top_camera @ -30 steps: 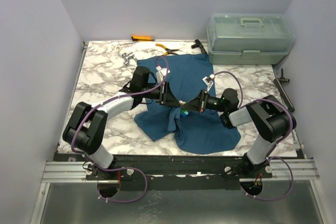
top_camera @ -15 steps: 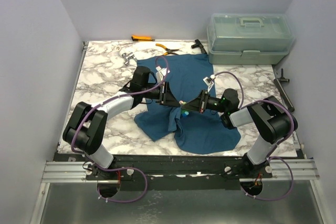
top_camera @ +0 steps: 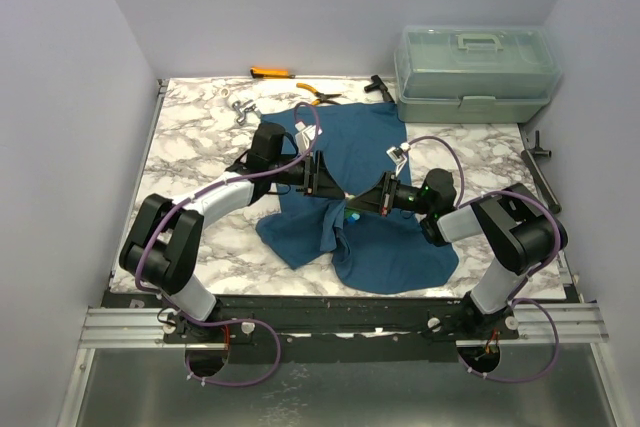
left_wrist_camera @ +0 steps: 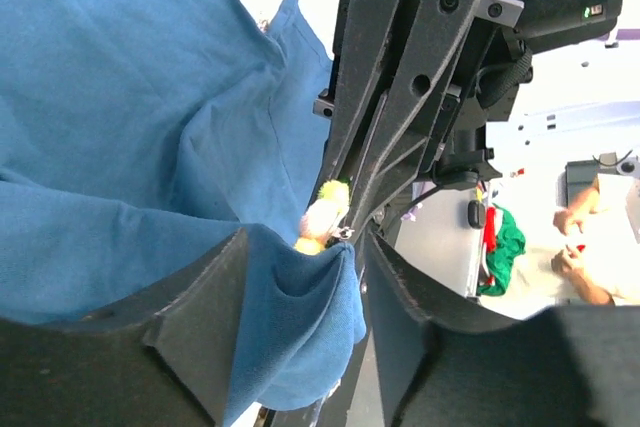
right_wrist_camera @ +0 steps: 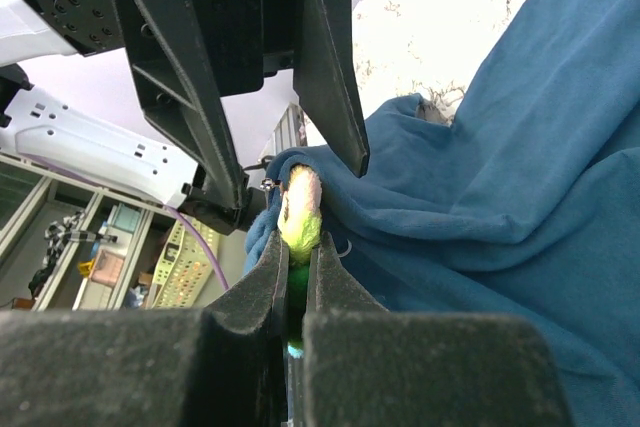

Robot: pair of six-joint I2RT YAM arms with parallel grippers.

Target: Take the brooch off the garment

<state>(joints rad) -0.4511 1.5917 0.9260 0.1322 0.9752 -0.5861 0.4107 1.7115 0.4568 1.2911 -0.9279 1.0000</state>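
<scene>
1. Top view, left to right: I see the marble counter (top_camera: pixel 190 147), with the garment (top_camera: pixel 370 142) lying crumpled at centre frame. An orange-handled tool (top_camera: pixel 270 73) and pliers (top_camera: pixel 320 97) lie along the upper edge. A clear lidded case (top_camera: pixel 475 72) stands in the upper right.

2. The left pincer (top_camera: pixel 323 185) reaches in from left of centre. In the left wrist view, its fingers (left_wrist_camera: pixel 200 327) sit at the bottom of the frame. A raised fold of the garment fills the gap between them, so I read this pincer as still closing on the cloth.

3. The brooch (left_wrist_camera: pixel 320 217) sits at centre frame in that view. It is just above the raised fold and touches its peak. It shows as a pale yellow and pink cluster.

4. The right pincer (right_wrist_camera: pixel 298 242) comes in from right of centre and meets the left pincer tip to tip over the garment. In the right wrist view, its fingers are pressed together on the brooch. The yellow-green beads show just past the fingertips, against the blue fold.
</scene>
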